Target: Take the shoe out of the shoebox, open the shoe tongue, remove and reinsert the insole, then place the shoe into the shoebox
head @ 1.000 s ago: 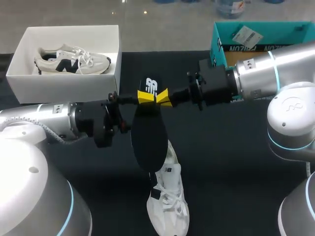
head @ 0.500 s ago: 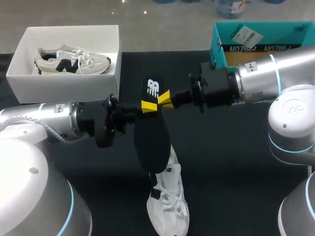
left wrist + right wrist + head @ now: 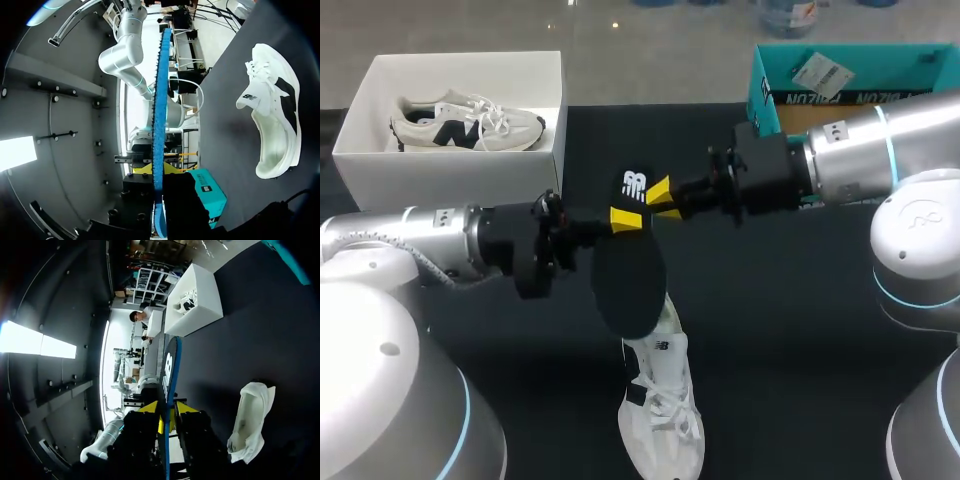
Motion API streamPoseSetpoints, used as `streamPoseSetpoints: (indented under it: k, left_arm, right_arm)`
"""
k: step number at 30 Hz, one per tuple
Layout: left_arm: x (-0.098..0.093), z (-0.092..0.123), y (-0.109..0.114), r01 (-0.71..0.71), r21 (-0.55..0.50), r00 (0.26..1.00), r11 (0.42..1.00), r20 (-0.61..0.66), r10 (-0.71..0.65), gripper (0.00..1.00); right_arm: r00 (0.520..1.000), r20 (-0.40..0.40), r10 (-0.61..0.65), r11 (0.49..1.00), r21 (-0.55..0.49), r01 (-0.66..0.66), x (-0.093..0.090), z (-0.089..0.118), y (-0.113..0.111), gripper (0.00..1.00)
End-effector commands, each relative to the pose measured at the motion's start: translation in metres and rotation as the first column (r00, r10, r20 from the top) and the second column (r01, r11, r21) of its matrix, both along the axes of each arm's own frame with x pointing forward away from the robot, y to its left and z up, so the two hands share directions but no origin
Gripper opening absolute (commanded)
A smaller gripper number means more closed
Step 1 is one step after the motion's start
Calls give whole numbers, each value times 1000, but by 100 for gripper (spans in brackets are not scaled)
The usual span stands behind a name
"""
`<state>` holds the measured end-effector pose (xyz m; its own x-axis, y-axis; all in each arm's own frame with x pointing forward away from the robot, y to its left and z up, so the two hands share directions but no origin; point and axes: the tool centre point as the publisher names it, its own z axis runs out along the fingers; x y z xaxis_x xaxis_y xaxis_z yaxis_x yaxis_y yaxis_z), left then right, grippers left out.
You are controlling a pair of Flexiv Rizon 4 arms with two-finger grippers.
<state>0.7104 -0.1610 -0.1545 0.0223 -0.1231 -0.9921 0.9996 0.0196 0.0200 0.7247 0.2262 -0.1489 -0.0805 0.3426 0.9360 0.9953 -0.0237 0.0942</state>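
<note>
A black insole [image 3: 628, 275] with a blue underside hangs in the air over the table's middle, seen edge-on in the left wrist view [image 3: 159, 125]. My left gripper [image 3: 624, 217] is shut on its upper part from the left. From the right, my right gripper [image 3: 662, 192] stands open, its yellow tips [image 3: 167, 412] a little off either side of the insole [image 3: 170, 370]. Below the insole, a white shoe [image 3: 662, 400] lies on the black table. The open white shoebox [image 3: 450, 165] at the back left holds a second white shoe [image 3: 465, 122].
A teal cardboard box [image 3: 770, 95] stands at the back right, just behind my right arm. The table is covered in black cloth [image 3: 800, 320].
My left gripper closed on the insole. My right gripper loosened and drew back slightly to the right. The insole shifted a little rightward and tilted.
</note>
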Motion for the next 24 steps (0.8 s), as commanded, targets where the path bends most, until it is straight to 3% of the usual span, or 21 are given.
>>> streamPoseSetpoints:
  k: [1, 10, 24]
  left_arm:
    - [3, -1, 0, 15, -6, 1000, 1000, -19, -15, 0]
    - [8, -3, -5, 33, 12, 998, 999, -50, -32, 0]
    - [1, -2, -17, 57, 44, 998, 997, -40, -55, 0]
  right_arm:
    - [999, 27, -34, 997, -63, 35, -12, 14, -23, 100]
    - [994, 99, -43, 963, -260, 68, -20, 42, -60, 100]
    - [999, 39, -10, 853, -521, 29, -35, 67, -94, 100]
